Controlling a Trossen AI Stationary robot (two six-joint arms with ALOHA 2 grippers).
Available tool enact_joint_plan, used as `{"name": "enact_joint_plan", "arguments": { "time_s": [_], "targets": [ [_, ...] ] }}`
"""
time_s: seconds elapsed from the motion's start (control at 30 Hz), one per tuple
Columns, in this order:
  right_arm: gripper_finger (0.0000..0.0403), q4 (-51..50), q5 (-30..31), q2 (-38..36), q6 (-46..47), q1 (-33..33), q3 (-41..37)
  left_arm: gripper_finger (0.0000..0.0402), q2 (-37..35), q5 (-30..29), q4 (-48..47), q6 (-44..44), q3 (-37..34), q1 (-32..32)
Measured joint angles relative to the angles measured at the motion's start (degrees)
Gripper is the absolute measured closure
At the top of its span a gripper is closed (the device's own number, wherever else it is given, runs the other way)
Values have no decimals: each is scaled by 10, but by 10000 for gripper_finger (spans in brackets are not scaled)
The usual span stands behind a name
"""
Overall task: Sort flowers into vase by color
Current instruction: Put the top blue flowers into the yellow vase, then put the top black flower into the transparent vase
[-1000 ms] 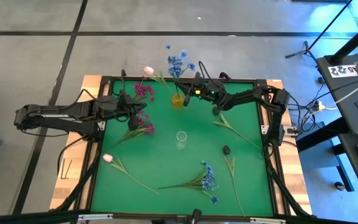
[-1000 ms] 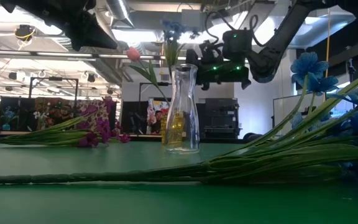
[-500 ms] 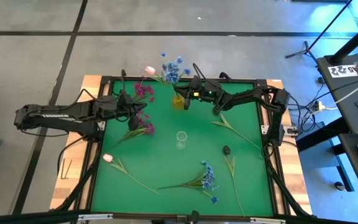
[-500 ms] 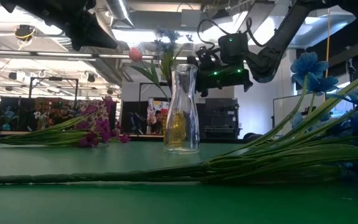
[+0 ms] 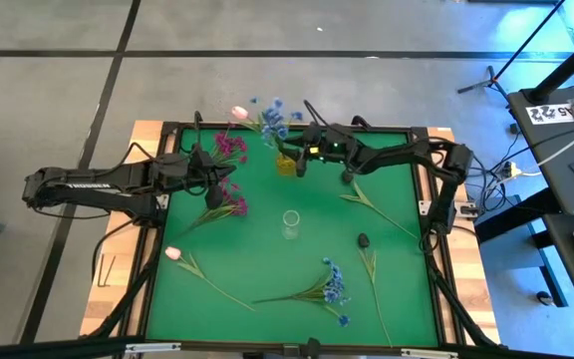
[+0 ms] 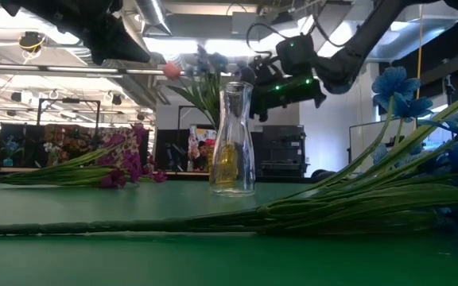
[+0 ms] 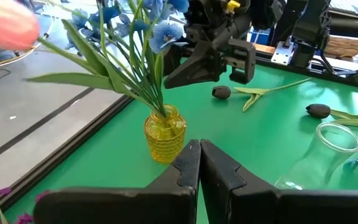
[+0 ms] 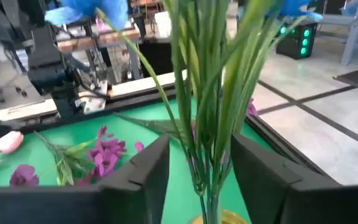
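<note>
Blue-blossom spray (image 7: 135,43) with long green stems stood in yellow vase (image 7: 165,132), stems flanked by parted right jaws (image 5: 297,160), ungripped, left jaws (image 7: 199,163) shut, empty, well left of vase.

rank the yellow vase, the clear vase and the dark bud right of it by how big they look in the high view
1. yellow vase and clear vase: alike, too close to rank
2. dark bud: plainly smallest

Right gripper (image 8: 197,180) fingers parted, wrist nearly level. Left gripper (image 7: 199,163) shut, arm extended level.
</note>
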Motion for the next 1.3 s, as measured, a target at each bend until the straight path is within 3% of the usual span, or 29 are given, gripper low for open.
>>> {"name": "enact_joint_plan", "arguments": {
  "time_s": [0.7,0.93,1.3],
  "targets": [
    [212,-379,-1,-205,-45,1,5,395,0,0,1,-3,0,0],
    [212,-484,22,-287,-47,37,5,395,0,0,1,-5,0,0],
    [212,-708,168,-365,-19,163,5,395,0,0,1,-14,0,0]
  ]
}}
